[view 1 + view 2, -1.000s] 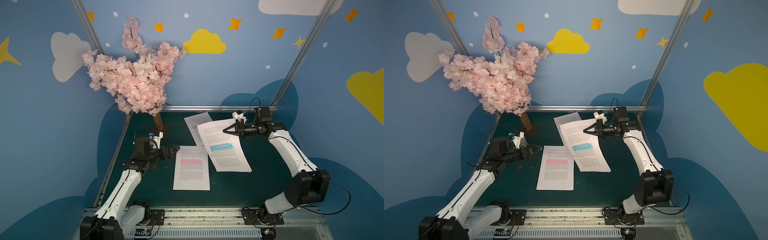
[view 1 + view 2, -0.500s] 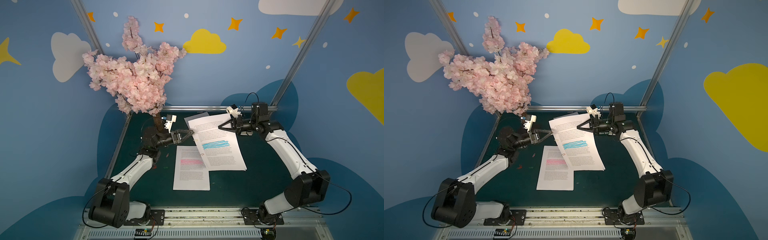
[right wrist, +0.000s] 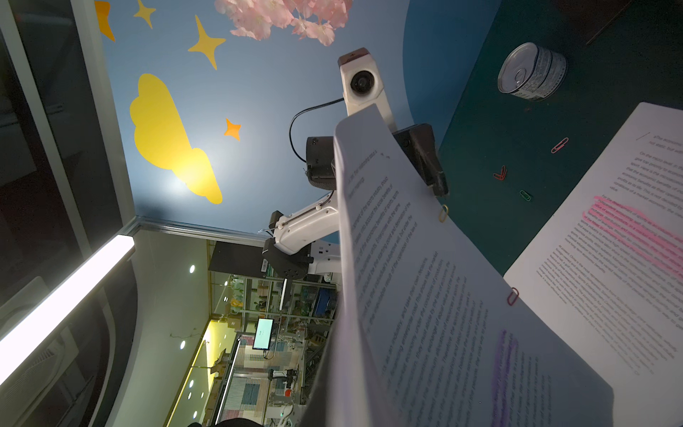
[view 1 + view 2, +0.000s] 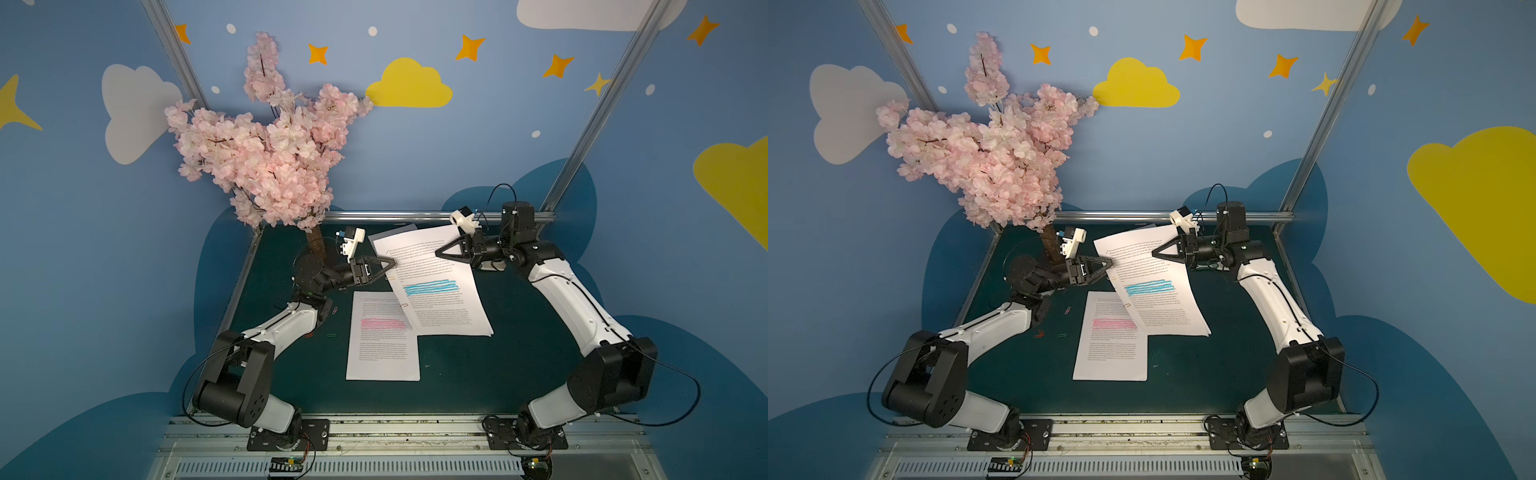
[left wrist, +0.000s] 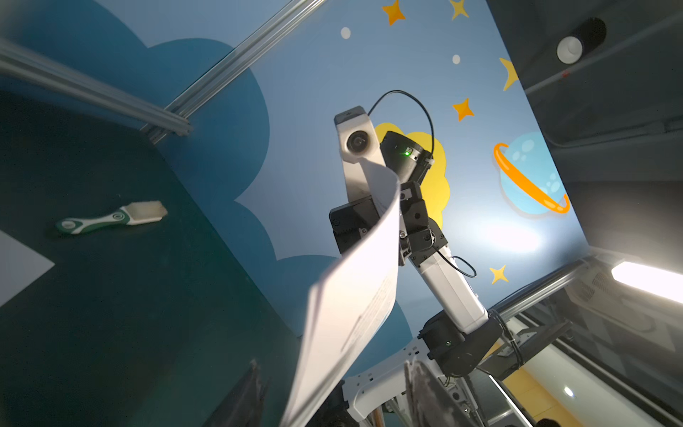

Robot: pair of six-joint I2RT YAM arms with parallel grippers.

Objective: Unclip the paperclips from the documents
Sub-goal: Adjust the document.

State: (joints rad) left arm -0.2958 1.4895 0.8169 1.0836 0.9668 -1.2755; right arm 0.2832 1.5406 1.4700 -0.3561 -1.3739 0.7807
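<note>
Left gripper (image 4: 388,263) swung over to the lifted blue-band document (image 4: 436,299); job partway, I judge.
Both top views: right gripper (image 4: 438,252) pinches it aloft, mid-table; whether the left grips its left edge, I can't tell. Left wrist: page between jaws. Right wrist: two clipped paperclips (image 3: 443,213) remain; three loose paperclips (image 3: 499,173) lie right.

We were in a robotics lab: a booth of blue walls (image 4: 498,166) painted with clouds (image 4: 409,85) and stars (image 4: 469,46), aluminium framing (image 4: 436,216), two arms (image 4: 286,328) (image 4: 569,303) bolted to a rail (image 4: 415,428), monitor (image 3: 263,334) and shelving (image 3: 295,295) beyond.

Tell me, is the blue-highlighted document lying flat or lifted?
Lifted at its far end. The right gripper pinches the blue-highlighted document there; its near end overlaps the pink-highlighted page.
</note>
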